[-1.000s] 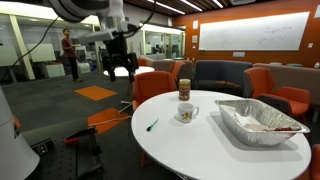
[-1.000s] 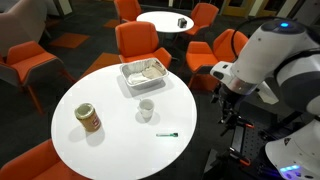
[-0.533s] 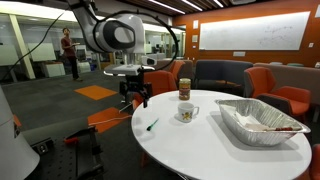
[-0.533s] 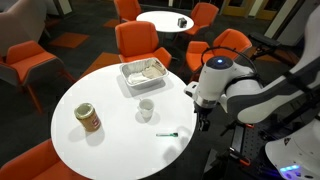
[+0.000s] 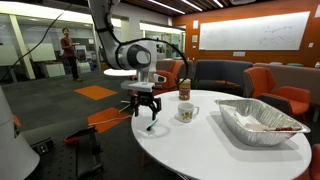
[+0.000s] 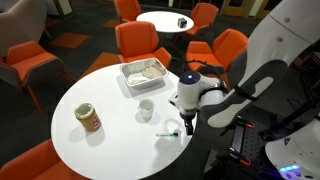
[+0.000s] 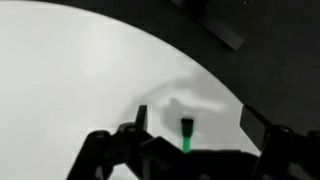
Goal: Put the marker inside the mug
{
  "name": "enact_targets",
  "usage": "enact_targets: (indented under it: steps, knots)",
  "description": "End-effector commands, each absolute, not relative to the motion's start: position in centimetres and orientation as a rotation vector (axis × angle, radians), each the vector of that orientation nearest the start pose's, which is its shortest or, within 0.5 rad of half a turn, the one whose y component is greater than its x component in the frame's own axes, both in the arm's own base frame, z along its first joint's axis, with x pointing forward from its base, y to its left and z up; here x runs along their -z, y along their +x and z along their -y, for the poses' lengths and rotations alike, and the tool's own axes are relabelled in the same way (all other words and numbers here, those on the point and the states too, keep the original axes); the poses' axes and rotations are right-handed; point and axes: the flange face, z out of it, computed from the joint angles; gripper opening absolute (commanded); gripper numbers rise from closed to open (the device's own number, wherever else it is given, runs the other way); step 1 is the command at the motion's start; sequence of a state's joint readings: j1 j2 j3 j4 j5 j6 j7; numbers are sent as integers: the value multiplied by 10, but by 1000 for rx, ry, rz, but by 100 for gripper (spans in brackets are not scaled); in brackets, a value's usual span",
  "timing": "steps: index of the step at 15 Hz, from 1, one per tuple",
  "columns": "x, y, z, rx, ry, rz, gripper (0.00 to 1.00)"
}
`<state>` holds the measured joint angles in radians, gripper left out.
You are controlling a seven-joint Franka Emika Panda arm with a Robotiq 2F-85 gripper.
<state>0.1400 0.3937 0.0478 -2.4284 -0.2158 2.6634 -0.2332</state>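
Jaws spread wide above the marker (image 6: 168, 133) on a round white table (image 6: 108, 142) among orange chairs (image 6: 135, 40).

Round white worktop (image 6: 110, 140) among orange chairs (image 6: 140, 42).
A foil tray (image 6: 145, 72) sat near one edge, a brown can (image 6: 89, 119) well apart from it; a person (image 5: 68, 52) stood far back in the room.

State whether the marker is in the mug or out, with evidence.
Out: the marker lies flat on the table, apart from the mug, below the gripper.
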Motion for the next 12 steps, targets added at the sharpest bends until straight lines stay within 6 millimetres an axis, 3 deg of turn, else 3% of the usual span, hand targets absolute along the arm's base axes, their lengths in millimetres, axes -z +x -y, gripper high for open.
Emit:
enact_targets:
  steps: [1,5,6,7,9,12]
  knots:
    - [-111,468,-106,-300,-3054,929,100]
    - [-83,471,-119,-345,-3064,929,100]
    - [-77,472,-123,-351,-3063,927,96]
    - [-73,474,-126,-354,-3069,911,74]
    - [-68,477,-131,-361,-3067,891,70]
    - [-62,485,-131,-365,-3078,853,45]
